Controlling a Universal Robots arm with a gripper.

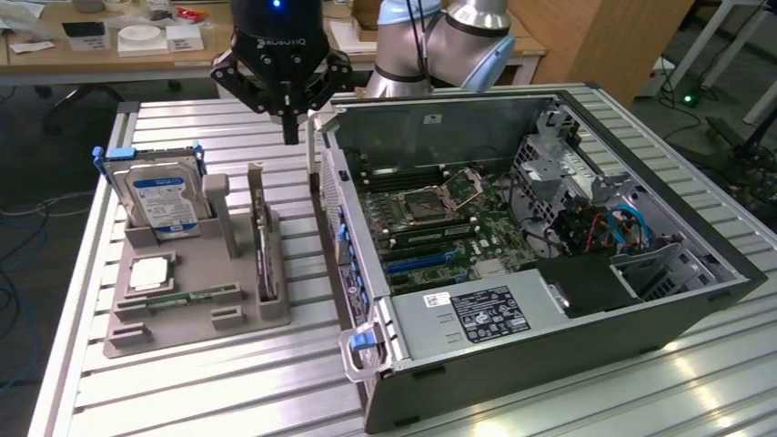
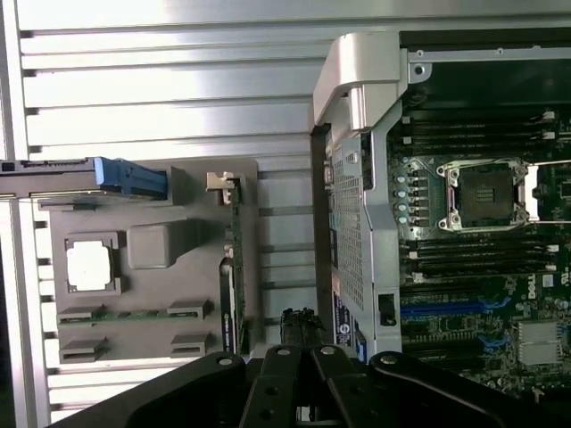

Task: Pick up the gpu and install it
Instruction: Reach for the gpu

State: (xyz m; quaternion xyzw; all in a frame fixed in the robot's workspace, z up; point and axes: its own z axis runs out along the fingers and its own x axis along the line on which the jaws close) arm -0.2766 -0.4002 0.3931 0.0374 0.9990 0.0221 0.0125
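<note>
The gpu [image 1: 261, 238] is a thin dark card standing on its long edge in a slot of the grey holder [image 1: 195, 314], with its pale bracket end toward the back. In the wrist view the gpu [image 2: 234, 267] appears edge-on, with the bracket [image 2: 219, 182] at one end. My gripper [image 1: 289, 135] hangs shut and empty above the table, beside the holder and close to the case, apart from the card. Its dark fingertips [image 2: 301, 323] sit over the gap between holder and case.
The open computer case [image 1: 364, 264] lies at the exterior view's right, showing the motherboard with an empty processor socket [image 2: 482, 192] and blue slots [image 2: 455, 308]. The holder also carries a hard drive [image 1: 160, 198], a processor chip [image 1: 148, 272] and a memory stick [image 1: 185, 298].
</note>
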